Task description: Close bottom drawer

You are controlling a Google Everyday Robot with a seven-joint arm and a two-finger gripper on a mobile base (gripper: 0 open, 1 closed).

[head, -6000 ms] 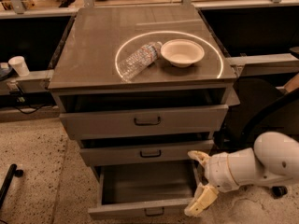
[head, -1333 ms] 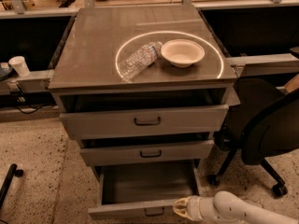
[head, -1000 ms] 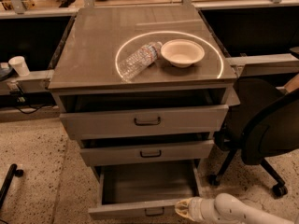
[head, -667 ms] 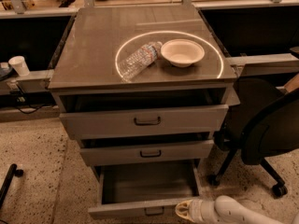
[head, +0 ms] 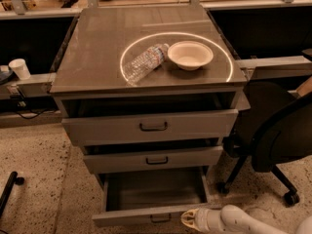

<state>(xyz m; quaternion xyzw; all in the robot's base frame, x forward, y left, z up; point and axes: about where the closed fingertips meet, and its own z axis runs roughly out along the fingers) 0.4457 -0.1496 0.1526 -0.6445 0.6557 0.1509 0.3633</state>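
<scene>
Resting by the bottom drawer of three: one gripper.

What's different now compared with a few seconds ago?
The gripper dropped from beside the cabinet's right side to the right end of the bottom drawer front. The drawer is slightly less open than before; bottle and bowl haven't moved.
</scene>
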